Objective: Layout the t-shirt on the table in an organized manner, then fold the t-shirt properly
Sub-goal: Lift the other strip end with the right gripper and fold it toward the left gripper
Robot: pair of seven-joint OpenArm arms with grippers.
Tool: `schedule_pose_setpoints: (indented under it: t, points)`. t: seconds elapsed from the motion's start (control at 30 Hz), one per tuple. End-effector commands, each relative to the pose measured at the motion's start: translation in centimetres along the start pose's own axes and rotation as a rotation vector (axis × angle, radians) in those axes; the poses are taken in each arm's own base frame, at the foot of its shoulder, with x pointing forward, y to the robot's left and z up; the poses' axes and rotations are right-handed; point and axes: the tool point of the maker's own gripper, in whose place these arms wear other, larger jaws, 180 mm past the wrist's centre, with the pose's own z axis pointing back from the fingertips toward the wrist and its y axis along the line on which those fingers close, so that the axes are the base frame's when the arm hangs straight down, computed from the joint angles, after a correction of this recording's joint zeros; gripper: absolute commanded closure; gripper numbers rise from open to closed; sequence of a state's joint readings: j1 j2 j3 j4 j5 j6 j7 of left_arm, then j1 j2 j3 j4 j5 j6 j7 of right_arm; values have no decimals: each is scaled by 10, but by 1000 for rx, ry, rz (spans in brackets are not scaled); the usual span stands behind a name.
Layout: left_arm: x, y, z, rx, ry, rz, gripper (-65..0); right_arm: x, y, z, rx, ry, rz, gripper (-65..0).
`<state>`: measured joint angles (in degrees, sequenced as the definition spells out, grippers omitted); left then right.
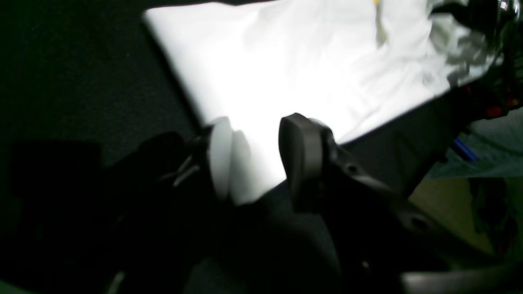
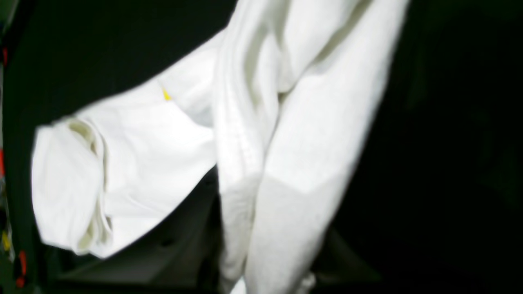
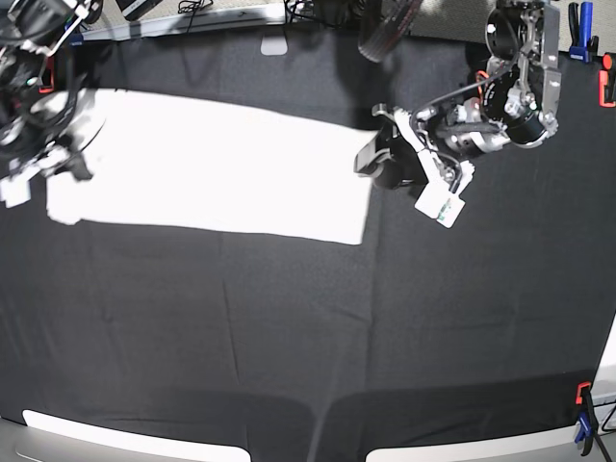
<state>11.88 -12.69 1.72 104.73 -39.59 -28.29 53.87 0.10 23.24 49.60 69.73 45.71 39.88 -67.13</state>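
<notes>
Black cloth drapes the counter from its near edge at 6 o'clock to the far edge at 12, with a red clamp at about 4 o'clock and a blue one and another red one up at 1 to 2 o'clock.

Beyond the bare near half, the shirt lies folded into a long white band, plain side up, running from about 9 o'clock toward the centre. Its right end is flat and square.

At 2 o'clock the left tool hangs just beside that right end. In its wrist view the left tool stands spread, one white pad and one dark pad apart, with white cloth showing between them but nothing pinched.

At 10 o'clock the right tool sits on the shirt's left end, pressed together. Its wrist view shows the shirt rising in bunched folds toward the camera, so it pinches the shirt there, with a rolled end lying on the cloth farther off.
</notes>
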Motion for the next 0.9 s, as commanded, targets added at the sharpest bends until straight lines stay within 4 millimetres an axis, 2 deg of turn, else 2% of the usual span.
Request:
schedule_pose_setpoints:
  t: [0.0,0.1,0.27,0.4,0.7,0.87]
  points:
    - [15,-4,2,-17,-54,-8,-220,32,-3,13,-12,-79,37,0]
    - [15,-4,2,-17,-55,-8,-220,47,0,16,-4,-107,52,0]
    - [15,-4,2,-18,-55,-8,-220,58,24,11,111,-173,26,0]
    - [15,-4,2,-18,-55,-8,-220,49,46,-4,184,-159,13,0]
    - [15,-4,2,-17,-55,-8,-220,17,117,-42,403,-127,-44,0]
    - [15,-4,2,-17,-55,-8,-220,10,159,-51,512,-123,-35,0]
